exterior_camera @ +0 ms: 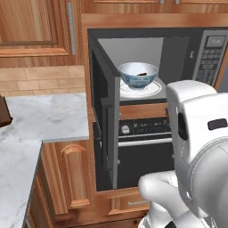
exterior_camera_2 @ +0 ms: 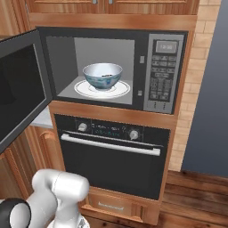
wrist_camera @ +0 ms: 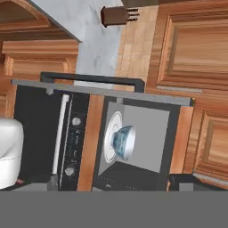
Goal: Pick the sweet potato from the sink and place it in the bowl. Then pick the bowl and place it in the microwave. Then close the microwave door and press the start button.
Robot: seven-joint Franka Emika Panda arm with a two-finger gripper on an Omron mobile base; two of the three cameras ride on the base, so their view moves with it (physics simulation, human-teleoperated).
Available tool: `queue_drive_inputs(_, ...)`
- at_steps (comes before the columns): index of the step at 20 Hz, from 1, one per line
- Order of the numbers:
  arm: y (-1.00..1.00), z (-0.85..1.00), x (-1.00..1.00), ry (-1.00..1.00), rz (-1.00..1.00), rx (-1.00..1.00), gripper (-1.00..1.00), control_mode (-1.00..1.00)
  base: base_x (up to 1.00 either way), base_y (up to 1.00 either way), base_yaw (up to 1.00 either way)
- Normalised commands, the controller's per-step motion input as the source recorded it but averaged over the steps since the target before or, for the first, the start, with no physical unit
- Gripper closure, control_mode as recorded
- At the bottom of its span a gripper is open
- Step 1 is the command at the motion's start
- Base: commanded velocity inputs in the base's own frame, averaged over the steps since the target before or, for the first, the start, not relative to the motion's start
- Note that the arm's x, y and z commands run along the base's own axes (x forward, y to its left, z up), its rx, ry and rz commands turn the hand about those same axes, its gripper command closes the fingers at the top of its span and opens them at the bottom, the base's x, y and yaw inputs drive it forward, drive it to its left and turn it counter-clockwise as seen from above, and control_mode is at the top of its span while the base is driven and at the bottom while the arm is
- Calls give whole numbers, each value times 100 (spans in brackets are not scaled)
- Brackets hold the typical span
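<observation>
The microwave (exterior_camera_2: pixel 111 31) stands with its cavity exposed. The blue-patterned white bowl (exterior_camera: pixel 138 75) (exterior_camera_2: pixel 103 75) rests on the white turntable plate (exterior_camera_2: pixel 82 89) inside it. A small dark lump, the sweet potato (exterior_camera: pixel 142 73), lies in the bowl. The microwave door (exterior_camera: pixel 107 133) (exterior_camera_2: pixel 20 89) is swung wide open to the left, its handle facing out. The keypad panel (exterior_camera_2: pixel 162 73) sits at the cavity's right. In the rolled hand view the bowl (wrist_camera: pixel 123 141) is ahead, at a distance. My gripper (wrist_camera: pixel 116 183) is open and holds nothing, well back from the microwave.
A black oven (exterior_camera_2: pixel 111 156) with knobs and a bar handle sits under the microwave. A marble counter (exterior_camera: pixel 49 116) runs to the left, with a dark block (exterior_camera: pixel 3 111) at its edge. Wooden cabinets surround the microwave. My white arm (exterior_camera: pixel 200 147) fills the lower right.
</observation>
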Motion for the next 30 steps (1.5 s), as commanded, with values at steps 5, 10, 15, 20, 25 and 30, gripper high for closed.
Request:
queue_drive_inputs(5,99,-41,67,0,-22,-14,-100,-100,0,0,0)
queue_drive_inputs(10,73,-55,100,0,-18,-11,-100,-100,0,0,0)
queue_drive_inputs(15,30,-55,100,0,-8,-7,-100,-100,0,0,0)
queue_drive_inputs(20,3,-42,100,0,-3,-4,-100,-100,0,0,0)
queue_drive_inputs(25,-59,-20,81,0,1,0,-100,-100,0,0,0)
queue_drive_inputs(30,-99,-15,45,0,0,0,-100,-100,0,0,0)
